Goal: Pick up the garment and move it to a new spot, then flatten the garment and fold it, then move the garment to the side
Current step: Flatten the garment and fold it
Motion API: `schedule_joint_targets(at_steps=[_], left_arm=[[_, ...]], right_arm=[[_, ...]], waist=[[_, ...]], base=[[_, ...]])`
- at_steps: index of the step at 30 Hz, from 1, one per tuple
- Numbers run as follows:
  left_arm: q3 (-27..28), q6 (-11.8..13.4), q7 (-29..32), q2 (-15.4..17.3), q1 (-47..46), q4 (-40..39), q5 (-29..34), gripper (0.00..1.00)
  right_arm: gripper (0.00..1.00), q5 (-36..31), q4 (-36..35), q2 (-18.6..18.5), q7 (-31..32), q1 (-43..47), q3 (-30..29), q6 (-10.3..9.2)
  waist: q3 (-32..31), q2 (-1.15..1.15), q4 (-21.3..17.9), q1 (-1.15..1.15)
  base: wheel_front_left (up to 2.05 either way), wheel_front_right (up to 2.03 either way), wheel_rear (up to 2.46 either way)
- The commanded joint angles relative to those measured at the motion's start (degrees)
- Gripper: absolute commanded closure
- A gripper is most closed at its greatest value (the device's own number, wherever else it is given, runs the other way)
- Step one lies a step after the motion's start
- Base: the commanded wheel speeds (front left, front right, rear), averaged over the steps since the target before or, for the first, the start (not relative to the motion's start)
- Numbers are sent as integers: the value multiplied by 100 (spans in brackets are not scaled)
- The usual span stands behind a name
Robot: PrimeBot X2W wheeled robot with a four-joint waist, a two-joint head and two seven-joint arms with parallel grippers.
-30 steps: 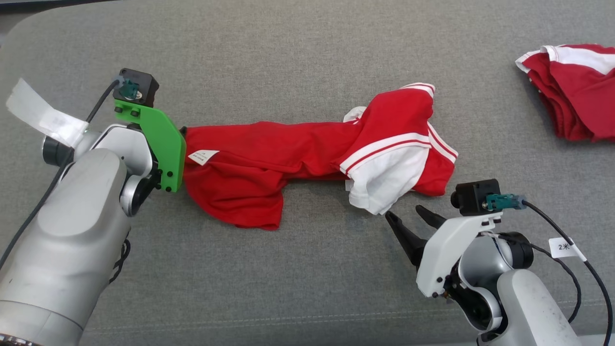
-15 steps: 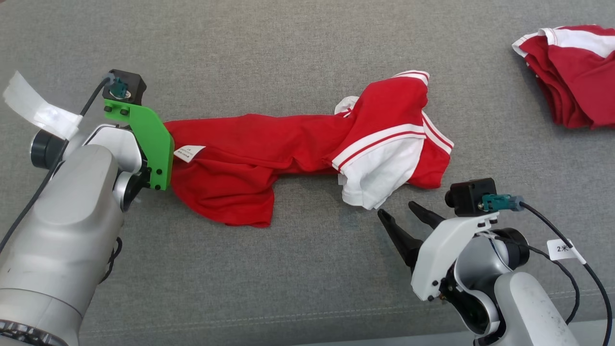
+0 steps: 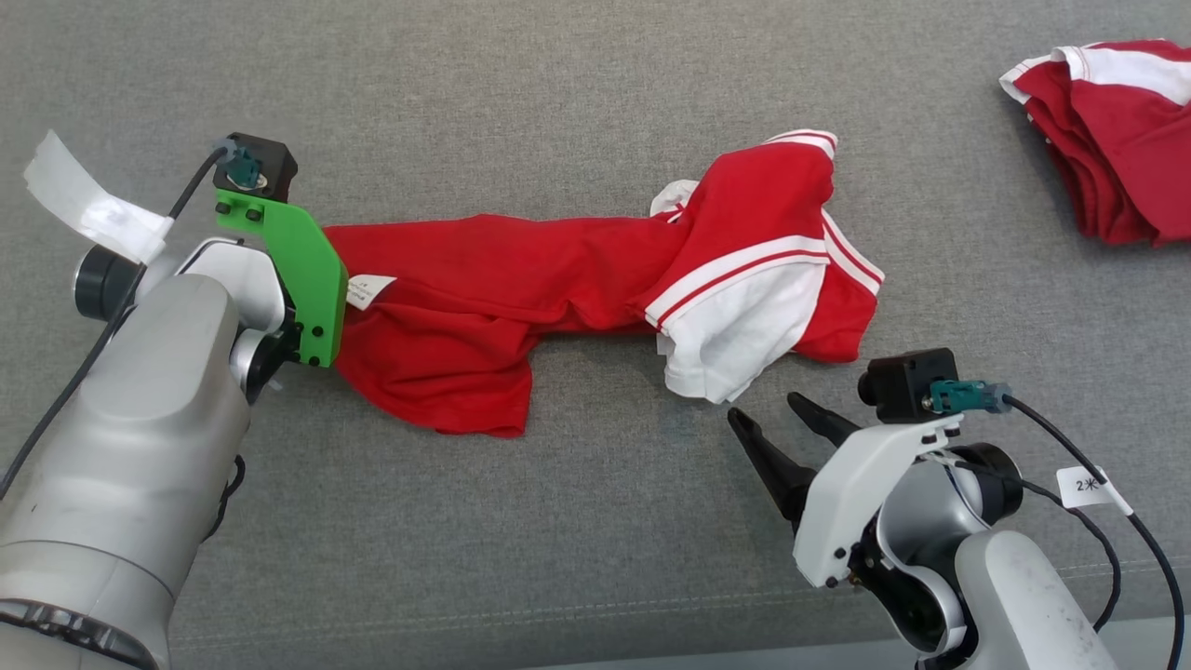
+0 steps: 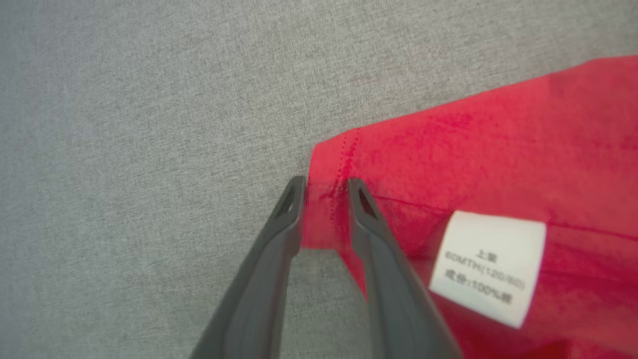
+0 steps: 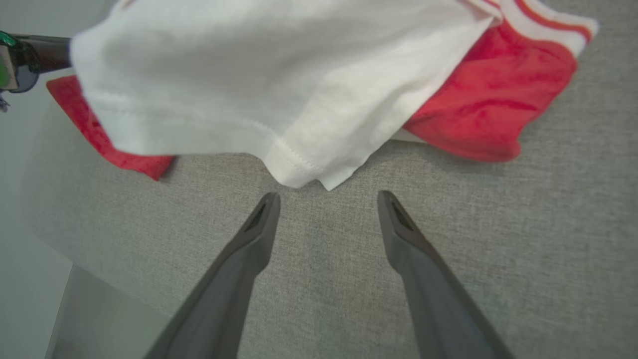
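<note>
Red garment [image 3: 465, 288], white-striped, is strung out and rumpled.
Hem's straddled by the narrowed left gripper [image 4: 325, 185]; right gripper [image 5: 329, 199] is held wide.

The silver-grey left arm [image 3: 140, 419] reaches in from the lower left with its green plastic wrist bracket [image 3: 302, 270] uppermost. The left gripper [image 4: 325, 183] has its two long dark fingers close together, one tip on each side of the red cloth garment [image 4: 473, 149] hem; whether they pinch it is unclear. The silver-grey right arm [image 3: 1014, 596] rises from the lower right under a white plastic wrist bracket [image 3: 856, 484], and the right gripper [image 3: 761, 404] points up and leftward, fingers spread wide.
</note>
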Motion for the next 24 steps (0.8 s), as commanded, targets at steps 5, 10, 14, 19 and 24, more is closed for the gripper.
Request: schedule_joint_targets(at_steps=[5,10,14,19,24], left_arm=[[-65,-94,-116,-53,-128,127,-44,100],[-104,-127,-167,-96,-163,218,-60,100],[-148,-172,-251,-164,-167,325,-91,100],[-191,-186,-310,-187,-240,412,-106,100],[-234,-213,-368,-233,-267,469,-131,100]], right_arm=[[0,8,34,-16,16,-33,22,-1],[0,34,21,-16,-2,-22,-36,-1],[0,181,-20,-16,-60,10,-58,-1],[0,147,177,-16,-16,-99,-107,-1],[0,189,488,-16,-107,-297,-119,-1]], waist=[[18,0,0,0],[13,0,17,0],[-17,0,55,0],[5,0,65,0],[38,0,113,0]], base=[[0,0,0],[0,0,0],[0,0,0],[0,0,0],[0,0,0]])
